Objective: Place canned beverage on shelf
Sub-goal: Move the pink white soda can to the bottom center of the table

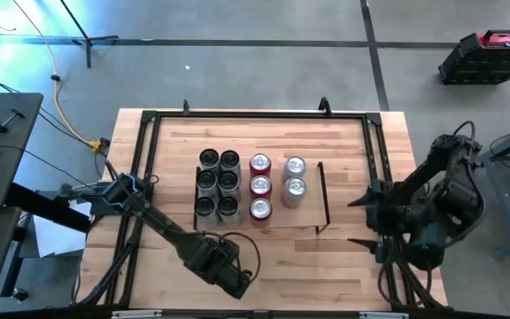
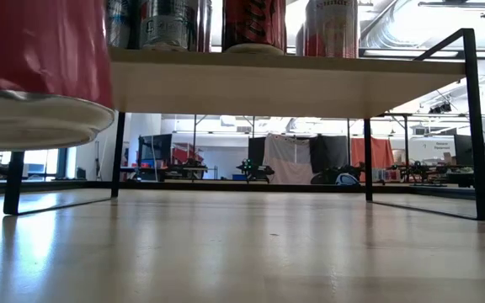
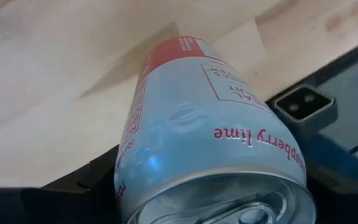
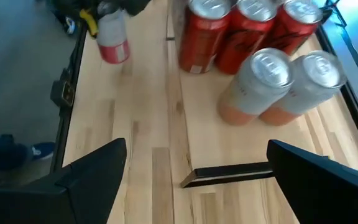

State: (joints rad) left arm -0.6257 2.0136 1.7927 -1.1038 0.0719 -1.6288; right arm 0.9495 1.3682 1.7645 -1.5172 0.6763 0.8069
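Observation:
A pale canned beverage (image 3: 210, 124) with a red band hangs near the table's front edge, left of centre, in my left gripper (image 1: 233, 275), which hides it in the high view. The right wrist view shows the can (image 4: 112, 38) upright, and the low view shows its red lower part (image 2: 40, 59) above the tabletop. The shelf (image 1: 308, 217) stands mid-table on thin black wire end frames and carries several dark cans (image 1: 218, 183), three red cans (image 1: 260, 186) and two silver cans (image 1: 294, 180). My right gripper (image 1: 366, 221) hovers open at the shelf's right end, with nothing between its fingers. My left gripper pinches the can's upper wall, just below its top rim (image 3: 166, 186), between its two fingers (image 3: 79, 186), one on either side. The fingers come from above, pointing steeply down. The can hangs roughly upright below them, its bottom (image 2: 32, 118) clear of the table.
Black rails (image 1: 149, 177) edge the wooden tabletop. The shelf's right wire end frame (image 1: 323, 195) stands just left of my right gripper. Bare board (image 4: 253, 143) lies on the shelf's right part, beside the silver cans. Open tabletop (image 1: 326, 266) lies in front of the shelf.

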